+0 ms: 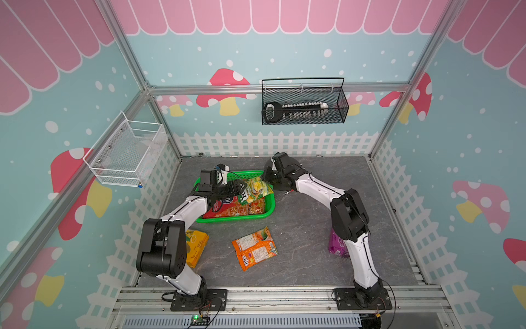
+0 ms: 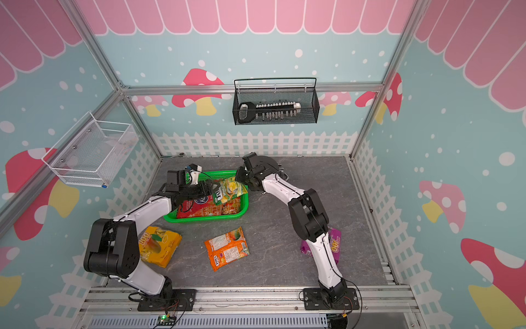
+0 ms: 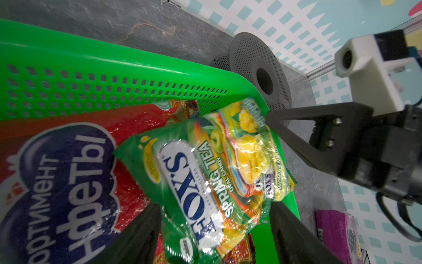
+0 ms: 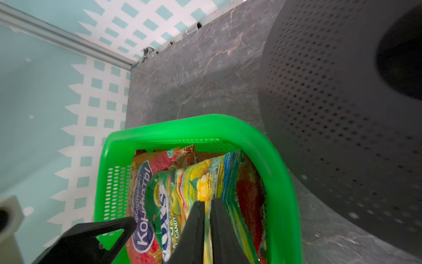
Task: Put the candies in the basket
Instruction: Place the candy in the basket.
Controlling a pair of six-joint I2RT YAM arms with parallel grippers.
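Nearest the arm bases, three bags lie flat on the grey table [image 1: 307,228], all outside the basket. The yellow bag [image 2: 160,245] is beside the left arm's elbow, the orange bag [image 1: 254,248] is mid-table, and the purple bag [image 2: 335,247] is partly hidden under the right forearm in both top views. Beyond them the green basket [image 1: 233,219] sits upright on the table. Inside, a red bag [image 3: 68,182] with a blue oval logo lies on the floor. The FOX'S bag [image 3: 205,182] rests on top of it, tilted, one end raised over the rim on the right arm's side. Left gripper [image 3: 212,208]: fingers spread wide, the FOX'S bag's near end between them, no grip visible. Right gripper [image 4: 207,202]: fingers almost together, pinching a thin strip of the FOX'S bag's film; the left wrist view shows its tip at the bag's raised corner. Just past that basket corner a dark grey spool [image 3: 258,75] sits on the table. Back wall: black wall basket [image 1: 304,102]. Left wall: white wall basket [image 1: 128,153].
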